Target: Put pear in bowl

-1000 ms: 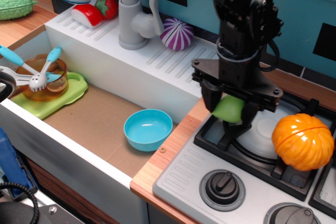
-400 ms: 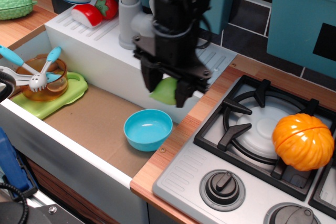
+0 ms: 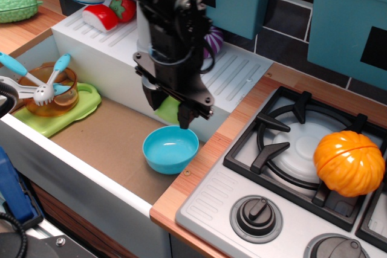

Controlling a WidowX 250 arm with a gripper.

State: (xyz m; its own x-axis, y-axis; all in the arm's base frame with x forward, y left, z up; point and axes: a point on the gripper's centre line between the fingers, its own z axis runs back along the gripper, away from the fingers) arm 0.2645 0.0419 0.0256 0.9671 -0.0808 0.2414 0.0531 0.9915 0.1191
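Hanging over the sink basin (image 3: 103,131), black gripper (image 3: 169,110) clamping the pear (image 3: 169,110) between its two fingers, just above the far rim of the bowl (image 3: 170,148). Sitting empty and upright on the basin floor, waiting to catch the fruit. Peeking out pale green between the fingers, gripped firmly enough not to slip; likely needing a slight shift toward the centre before letting go.

sink wall (image 3: 121,83) crowds bowl (image 3: 170,149); its front open.
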